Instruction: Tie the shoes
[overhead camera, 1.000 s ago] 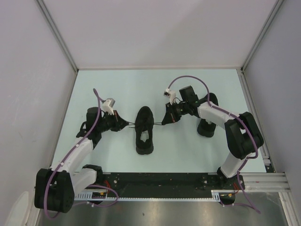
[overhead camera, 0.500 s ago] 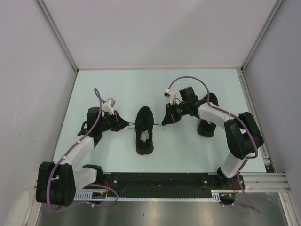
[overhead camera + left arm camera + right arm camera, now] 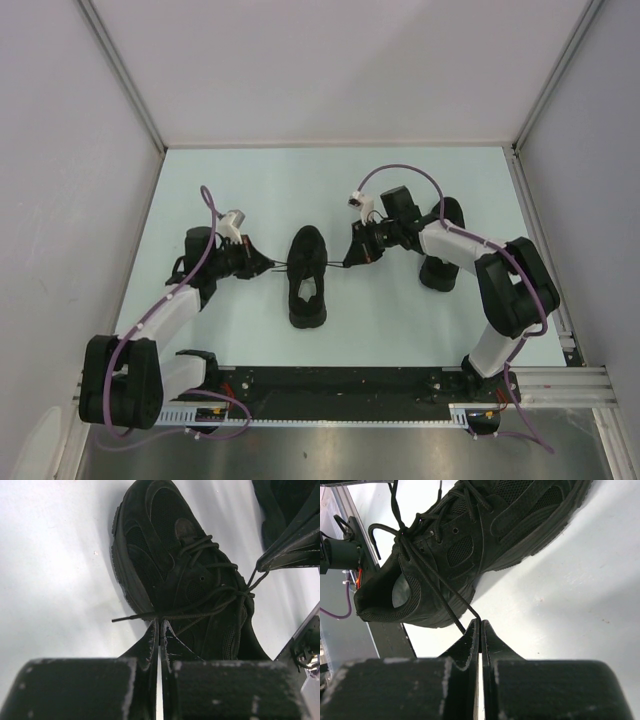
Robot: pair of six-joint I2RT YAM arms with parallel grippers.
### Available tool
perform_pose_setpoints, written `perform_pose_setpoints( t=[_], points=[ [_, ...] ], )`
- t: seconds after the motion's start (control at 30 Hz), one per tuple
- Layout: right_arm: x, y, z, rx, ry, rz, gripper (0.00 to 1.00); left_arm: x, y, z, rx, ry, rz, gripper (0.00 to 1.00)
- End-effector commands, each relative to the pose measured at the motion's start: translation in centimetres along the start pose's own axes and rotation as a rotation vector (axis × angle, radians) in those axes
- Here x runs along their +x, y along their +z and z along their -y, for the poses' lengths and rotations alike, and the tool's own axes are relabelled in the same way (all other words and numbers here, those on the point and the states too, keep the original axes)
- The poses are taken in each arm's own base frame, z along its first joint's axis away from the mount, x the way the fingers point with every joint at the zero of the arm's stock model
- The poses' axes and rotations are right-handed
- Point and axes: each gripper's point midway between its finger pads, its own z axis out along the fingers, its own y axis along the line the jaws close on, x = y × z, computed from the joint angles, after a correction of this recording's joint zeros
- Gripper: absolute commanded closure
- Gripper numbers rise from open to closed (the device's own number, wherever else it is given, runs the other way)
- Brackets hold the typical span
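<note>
Black sneaker sits mid-surface between the two arms, sole down, toe toward the far wall, heel toward the arm bases. Grey insole shows in the opening.

Left gripper: just beside the shoe's left flank, jaws closed on a thin black lace loop. The short free end sticks out sideways past the tips, and the rest runs back to the lace crossing over the tongue.

Right gripper: just beside the right flank, jaws closed on the other lace loop, which runs straight from the tips up to the same crossing. Looks taut.

Both loops leave the shoe roughly opposite each other, low over the surface. Two bow loops run from the crossing, one to each gripper.

Second dark shoe-shaped item lies under the right forearm, well apart from the sneaker. Can't make out detail.
</note>
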Motion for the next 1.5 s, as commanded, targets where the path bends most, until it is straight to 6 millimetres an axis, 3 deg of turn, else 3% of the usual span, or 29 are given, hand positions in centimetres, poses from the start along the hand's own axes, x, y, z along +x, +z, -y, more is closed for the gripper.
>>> perform_pose_setpoints(
  t=[0.0, 0.07, 0.1, 0.17, 0.2, 0.23, 0.27, 0.3, 0.4, 0.5, 0.53, 0.6, 0.63, 0.67, 0.7, 0.73, 0.77, 0.8, 0.87, 1.0, 1.1, 1.23, 1.37, 1.47],
  points=[
    [-2.1, -0.3, -1.6, 0.019, -0.027, 0.047, 0.97, -3.2, -0.8, 1.9, 0.048, 0.1, 0.084, 0.98],
    [-2.9, -0.4, -2.5, 0.008, -0.036, 0.064, 0.87, -3.8, -1.0, 3.1, 0.086, 0.142, 0.101, 0.89],
    [-3.3, -0.5, -3.0, 0.002, -0.041, 0.067, 0.77, -4.0, -1.2, 3.9, 0.11, 0.165, 0.107, 0.87],
    [-4.7, -0.8, -3.7, -0.011, -0.06, 0.089, 0.75, -4.4, -1.2, 5.1, 0.141, 0.201, 0.111, 0.8],
    [-5.1, -0.8, -4.0, -0.012, -0.069, 0.092, 0.69, -4.9, -1.4, 6.0, 0.167, 0.224, 0.121, 0.76],
    [-6.1, -1.1, -4.4, -0.015, -0.093, 0.109, 0.64, -5.1, -1.5, 6.5, 0.179, 0.25, 0.126, 0.71],
    [-6.7, -1.2, -4.5, -0.01, -0.108, 0.117, 0.59, -5.1, -1.5, 7.2, 0.196, 0.276, 0.124, 0.59],
    [-6.8, -1.3, -4.5, -0.005, -0.117, 0.113, 0.47, -5.8, -1.9, 8.0, 0.201, 0.307, 0.139, 0.55],
    [-8.8, -2.5, -5.1, 0.007, -0.179, 0.151, 0.29, -7.5, -2.8, 9.5, 0.202, 0.394, 0.171, 0.43],
    [-11.3, -4.7, -5.7, 0.031, -0.232, 0.216, 0.13, -10.1, -4.5, 10.8, 0.181, 0.498, 0.204, 0.27],
    [-11.9, -5.5, -5.8, 0.042, -0.246, 0.233, 0.09, -11.0, -4.9, 10.9, 0.157, 0.547, 0.218, 0.15],
    [-13.7, -7.8, -5.6, 0.078, -0.268, 0.291, 0.02, -13.0, -6.3, 11.8, 0.122, 0.611, 0.22, 0.01],
    [-14.1, -8.5, -5.4, 0.096, -0.276, 0.307, 0.01, -14.0, -6.4, 11.2, 0.066, 0.644, 0.218, 0.0],
    [-14.8, -10.1, -4.9, 0.128, -0.271, 0.334, 0.0, -13.6, -6.8, 10.6, 0.03, 0.624, 0.167, 0.01],
    [-15.0, -10.9, -4.7, 0.144, -0.267, 0.348, 0.0, -15.5, -7.7, 11.4, 0.004, 0.646, 0.19, 0.0],
    [-15.1, -11.7, -4.3, 0.162, -0.26, 0.359, 0.0, -16.0, -7.6, 10.6, -0.046, 0.633, 0.161, 0.0],
    [-15.0, -12.9, -3.4, 0.194, -0.236, 0.368, 0.0, -15.4, -7.9, 10.0, -0.068, 0.605, 0.104, 0.0],
    [-15.0, -14.1, -3.2, 0.215, -0.228, 0.384, 0.0, -16.6, -8.7, 10.6, -0.076, 0.609, 0.121, 0.0],
    [-14.6, -16.4, -1.7, 0.273, -0.195, 0.413, 0.0, -16.5, -9.2, 9.5, -0.091, 0.537, 0.081, 0.0],
    [-11.0, -19.8, 0.7, 0.378, -0.128, 0.416, 0.0, -15.9, -9.8, 6.0, -0.194, 0.378, 0.061, 0.0],
    [-6.6, -20.5, 3.0, 0.467, -0.035, 0.324, 0.0, -13.7, -9.5, 3.9, -0.233, 0.311, 0.028, 0.0],
    [-1.9, -20.5, 3.4, 0.511, 0.033, 0.263, 0.0, -10.8, -8.4, 1.3, -0.284, 0.267, -0.005, 0.0],
    [0.5, -20.4, 3.3, 0.529, 0.05, 0.265, 0.0, -8.6, -8.0, -0.9, -0.342, 0.244, -0.049, 0.01],
    [0.9, -20.6, 3.4, 0.534, 0.068, 0.271, 0.0, -8.8, -8.0, -0.9, -0.348, 0.242, -0.036, 0.01]
  ],
)
